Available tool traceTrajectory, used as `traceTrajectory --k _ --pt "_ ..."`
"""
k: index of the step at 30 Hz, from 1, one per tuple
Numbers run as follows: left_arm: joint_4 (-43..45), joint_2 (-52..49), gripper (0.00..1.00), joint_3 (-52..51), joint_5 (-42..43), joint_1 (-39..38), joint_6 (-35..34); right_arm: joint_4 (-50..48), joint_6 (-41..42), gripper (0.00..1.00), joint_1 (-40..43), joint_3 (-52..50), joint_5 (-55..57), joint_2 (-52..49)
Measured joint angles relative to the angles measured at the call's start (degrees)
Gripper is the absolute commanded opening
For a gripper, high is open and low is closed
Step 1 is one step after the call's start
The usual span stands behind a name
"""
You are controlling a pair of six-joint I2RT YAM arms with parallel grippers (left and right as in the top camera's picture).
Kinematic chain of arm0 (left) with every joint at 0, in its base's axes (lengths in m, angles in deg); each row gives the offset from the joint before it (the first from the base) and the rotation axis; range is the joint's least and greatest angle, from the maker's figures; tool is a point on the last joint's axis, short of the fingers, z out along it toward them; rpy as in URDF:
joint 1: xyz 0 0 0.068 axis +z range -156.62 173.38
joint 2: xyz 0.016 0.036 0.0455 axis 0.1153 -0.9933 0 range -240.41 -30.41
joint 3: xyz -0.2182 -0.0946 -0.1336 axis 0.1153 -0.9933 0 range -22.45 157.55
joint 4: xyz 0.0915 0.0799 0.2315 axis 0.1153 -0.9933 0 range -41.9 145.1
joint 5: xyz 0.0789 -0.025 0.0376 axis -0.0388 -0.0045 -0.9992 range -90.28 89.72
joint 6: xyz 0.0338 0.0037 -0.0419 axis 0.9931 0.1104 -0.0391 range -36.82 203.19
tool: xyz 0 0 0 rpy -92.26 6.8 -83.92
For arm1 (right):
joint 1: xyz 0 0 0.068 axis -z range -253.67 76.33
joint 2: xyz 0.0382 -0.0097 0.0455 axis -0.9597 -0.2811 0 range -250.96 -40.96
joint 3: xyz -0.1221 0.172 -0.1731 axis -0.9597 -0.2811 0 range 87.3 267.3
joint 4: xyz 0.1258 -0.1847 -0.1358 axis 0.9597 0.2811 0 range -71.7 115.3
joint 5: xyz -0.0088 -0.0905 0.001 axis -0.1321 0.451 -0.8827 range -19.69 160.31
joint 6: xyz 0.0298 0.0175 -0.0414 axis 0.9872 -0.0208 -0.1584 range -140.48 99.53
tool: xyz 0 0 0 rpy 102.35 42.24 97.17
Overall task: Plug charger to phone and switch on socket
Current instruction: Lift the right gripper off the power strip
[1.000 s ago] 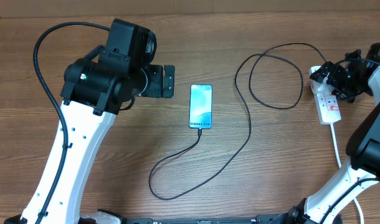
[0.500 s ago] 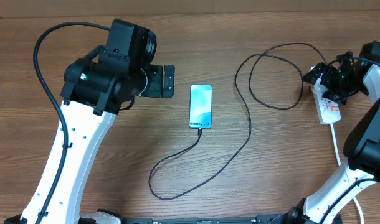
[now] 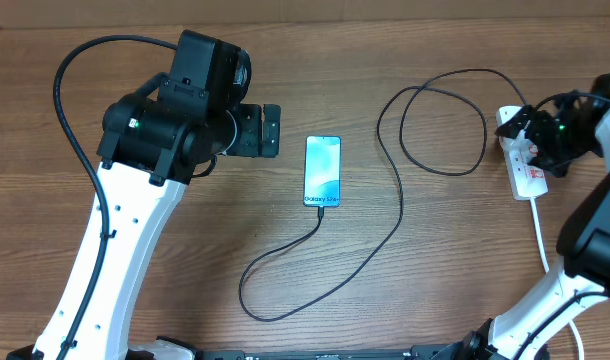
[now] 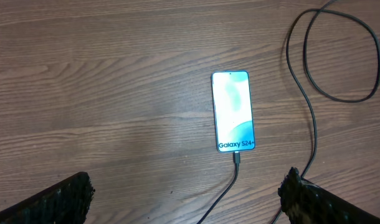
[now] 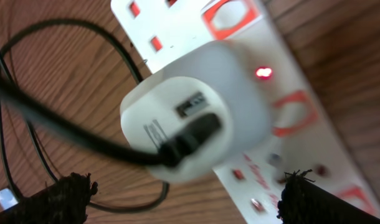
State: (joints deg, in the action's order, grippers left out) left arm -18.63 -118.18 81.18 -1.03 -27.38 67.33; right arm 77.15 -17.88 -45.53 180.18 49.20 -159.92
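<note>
The phone point(image 3: 322, 172) lies face up mid-table with its light-blue screen lit; the left wrist view shows it point(image 4: 233, 112) ahead of my fingers. The charger's black cable point(image 3: 390, 235) loops across the wood, and its connector tip point(image 4: 238, 160) sits in the phone's near end. Its other end enters a white adapter point(image 5: 196, 118) seated in the socket point(image 5: 314, 155), beside a glowing red light point(image 5: 263, 73). My right gripper point(image 3: 530, 135) hovers open over the far end of the socket point(image 3: 530, 180), holding nothing. My left gripper point(image 3: 270, 131) stands open, left of the phone.
The socket's white cord point(image 3: 541, 235) runs toward the front right, past the right arm's base. A wide cable loop point(image 3: 435, 120) lies between phone and socket. Another loop point(image 3: 270, 300) reaches toward the front edge.
My right gripper shifted left over the socket's far end, then drew back a little to the right. The left arm, phone and cable have not moved.
</note>
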Motion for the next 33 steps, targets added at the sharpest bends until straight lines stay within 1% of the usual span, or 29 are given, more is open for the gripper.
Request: traceTrajectory --k 4,10,16,23,33 --pt "-0.02 0.00 0.99 0.00 0.00 0.00 0.00 1.40 0.76 1.00 0.28 0.00 2.10 6.67" --pt "-0.02 0.00 1.00 0.00 0.02 0.00 0.00 5.49 2.67 1.00 0.26 0.48 4.17 20.46" --pt "0.00 0.00 1.00 0.00 0.02 0.00 0.00 10.99 6.12 1.00 0.24 0.79 6.99 29.07" --pt "0.00 0.00 1.00 0.00 0.00 0.00 0.00 14.73 7.48 1.00 0.26 0.79 8.02 33.59" --pt "-0.02 0.00 1.00 0.00 0.02 0.00 0.00 15.19 7.89 1.00 0.26 0.79 8.07 33.79"
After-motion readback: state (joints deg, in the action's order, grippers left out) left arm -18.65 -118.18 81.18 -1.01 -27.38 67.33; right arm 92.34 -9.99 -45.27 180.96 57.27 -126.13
